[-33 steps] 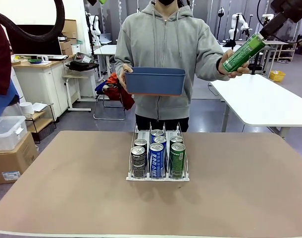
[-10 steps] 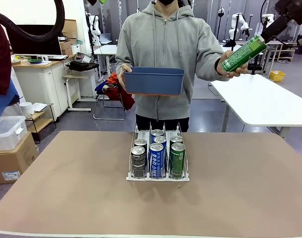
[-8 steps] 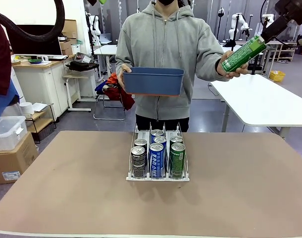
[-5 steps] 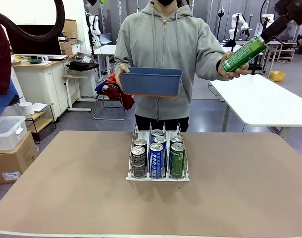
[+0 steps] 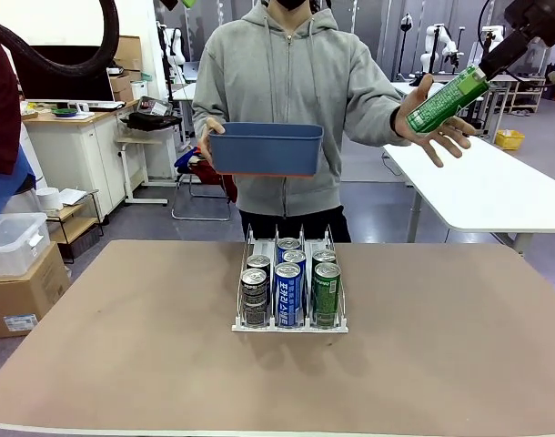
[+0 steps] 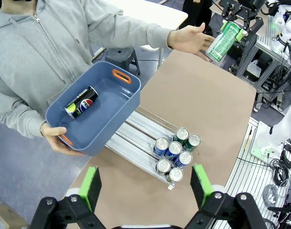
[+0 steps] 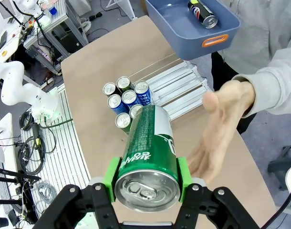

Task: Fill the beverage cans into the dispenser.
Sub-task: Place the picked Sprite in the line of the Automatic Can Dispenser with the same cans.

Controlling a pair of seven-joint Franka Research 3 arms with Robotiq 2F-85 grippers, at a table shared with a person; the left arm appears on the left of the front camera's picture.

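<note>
Your right jaws grip the green can (image 5: 448, 98) by 1 end; left jaws gape. Swing hard and it slips.

The dispenser (image 5: 289, 325), a clear rack with wire dividers, stood mid-counter (image 5: 123, 346) with upright cans (image 5: 287, 293) in three lanes: dark grey on the left, blue in the middle, green on the right. Another green can (image 5: 448, 97) was tilted high up, clamped in the right hand (image 7: 146, 175). A dark can (image 6: 81, 102) lay on its side in the blue bin (image 6: 112, 119).
</note>
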